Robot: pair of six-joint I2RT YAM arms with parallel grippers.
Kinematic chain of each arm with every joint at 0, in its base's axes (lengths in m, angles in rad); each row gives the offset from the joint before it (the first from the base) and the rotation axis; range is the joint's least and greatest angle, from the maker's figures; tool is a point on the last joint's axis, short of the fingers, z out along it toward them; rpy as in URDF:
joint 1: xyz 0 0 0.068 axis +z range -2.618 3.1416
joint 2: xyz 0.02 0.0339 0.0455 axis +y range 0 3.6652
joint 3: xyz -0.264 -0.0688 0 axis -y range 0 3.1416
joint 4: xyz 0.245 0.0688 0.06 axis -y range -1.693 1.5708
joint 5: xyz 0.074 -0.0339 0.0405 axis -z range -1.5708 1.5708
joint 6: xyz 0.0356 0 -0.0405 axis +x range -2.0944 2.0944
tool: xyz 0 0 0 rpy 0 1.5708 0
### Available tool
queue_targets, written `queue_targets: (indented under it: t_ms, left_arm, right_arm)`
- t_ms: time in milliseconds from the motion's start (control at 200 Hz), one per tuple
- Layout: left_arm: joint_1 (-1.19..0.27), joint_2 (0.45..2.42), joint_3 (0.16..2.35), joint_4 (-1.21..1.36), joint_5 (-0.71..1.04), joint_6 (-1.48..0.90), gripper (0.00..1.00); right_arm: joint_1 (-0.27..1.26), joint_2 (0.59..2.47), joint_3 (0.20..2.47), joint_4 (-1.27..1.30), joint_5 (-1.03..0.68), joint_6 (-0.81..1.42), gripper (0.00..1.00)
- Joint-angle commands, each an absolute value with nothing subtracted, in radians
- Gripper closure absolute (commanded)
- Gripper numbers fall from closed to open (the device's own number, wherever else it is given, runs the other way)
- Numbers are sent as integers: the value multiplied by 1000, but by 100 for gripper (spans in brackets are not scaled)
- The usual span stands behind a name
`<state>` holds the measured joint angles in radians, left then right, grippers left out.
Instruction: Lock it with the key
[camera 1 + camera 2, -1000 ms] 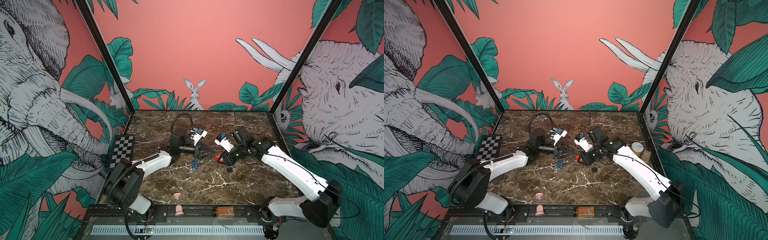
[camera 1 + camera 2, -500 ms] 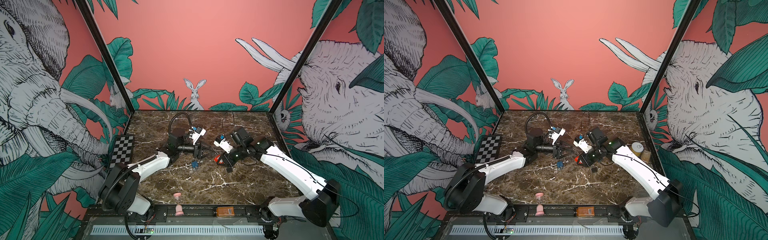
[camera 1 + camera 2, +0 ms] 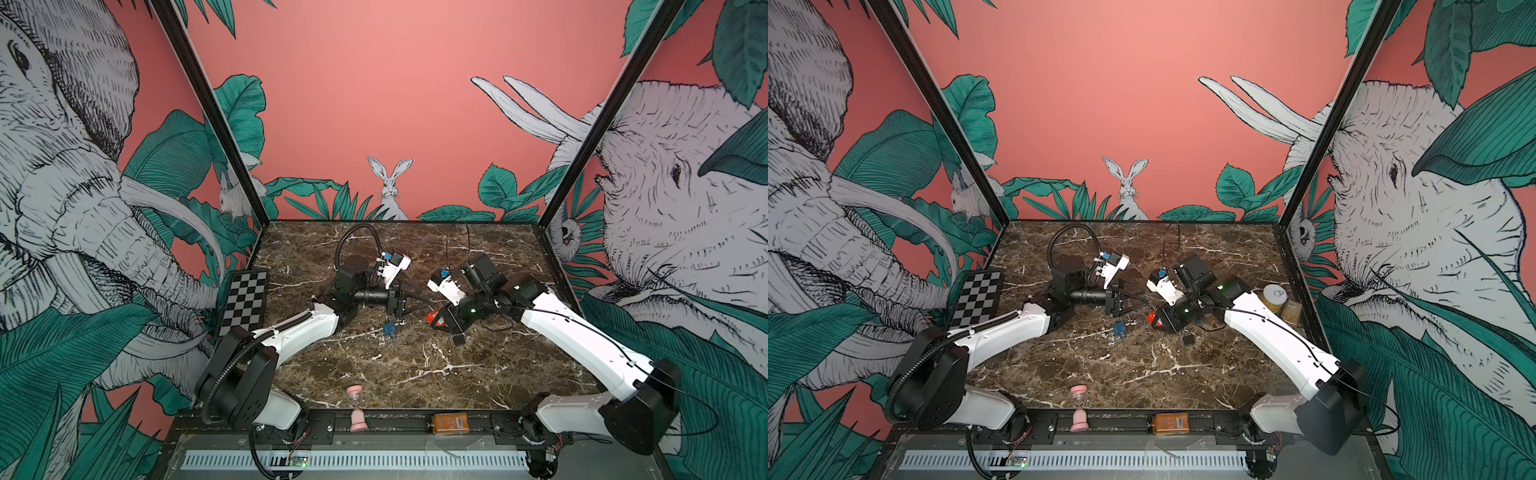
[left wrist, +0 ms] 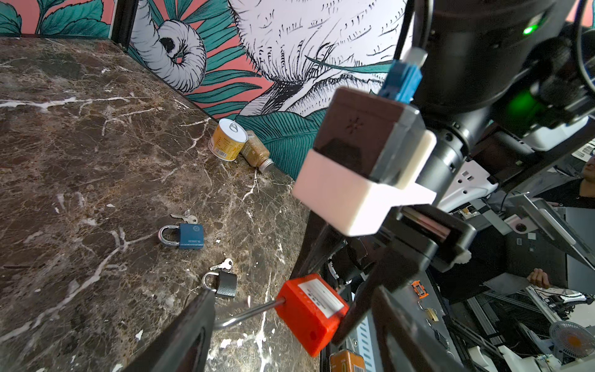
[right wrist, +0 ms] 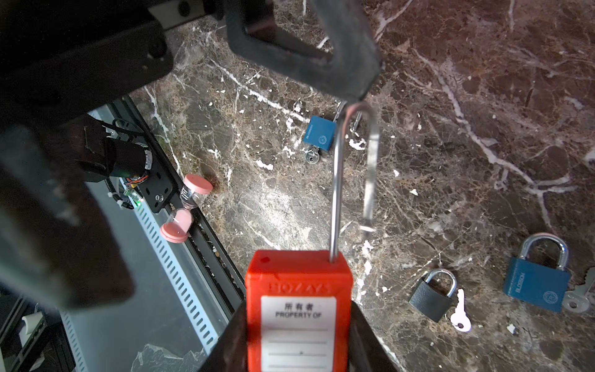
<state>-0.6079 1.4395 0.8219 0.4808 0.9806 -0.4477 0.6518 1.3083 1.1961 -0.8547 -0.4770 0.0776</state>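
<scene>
The dark brown marble desk (image 3: 415, 374) is used as the working ground, and both arms are stretched towards its middle. The right claw (image 5: 297, 338) is closed on the body of the red plastic padlock (image 5: 297, 277), which is held above the desk and not laid on it. In this way the lock is kept steady, so that the other arm can work on it.

The left claw (image 3: 417, 300) is opened wide. One of its fingers (image 5: 306, 48) is seen at the bend of the long steel shackle (image 5: 335, 193); whether it touches the shackle or is only just beside it cannot be told. The free end of the shackle stands apart from the red body, so the padlock is judged to be not yet locked. No key of the red padlock is seen, because its lower side is hidden in the right claw.

A smaller blue metal padlock (image 3: 389, 329) and a small dark grey padlock (image 4: 225, 284) are laid on the desk. A small silver key (image 4: 222, 265) is seen at the grey one, and another at the blue one.
</scene>
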Motion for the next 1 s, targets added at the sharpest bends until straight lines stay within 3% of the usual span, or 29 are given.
queue_targets:
  t_ms: [0,375,775,995]
  left_arm:
    - [-611,1445,836,491,989,-437,22]
    - [-612,1493,847,567,1008,-490,23]
    - [-623,1488,838,543,1054,-512,50]
    - [-635,1497,838,557,1050,-525,57]
  right_arm:
    - [648,1278,1201,-822,-507,72,100]
    - [648,1285,1229,-851,-586,28,100]
    - [649,1277,1271,-855,-378,-28,100]
    - [657,1270,1262,-830,-379,-72,100]
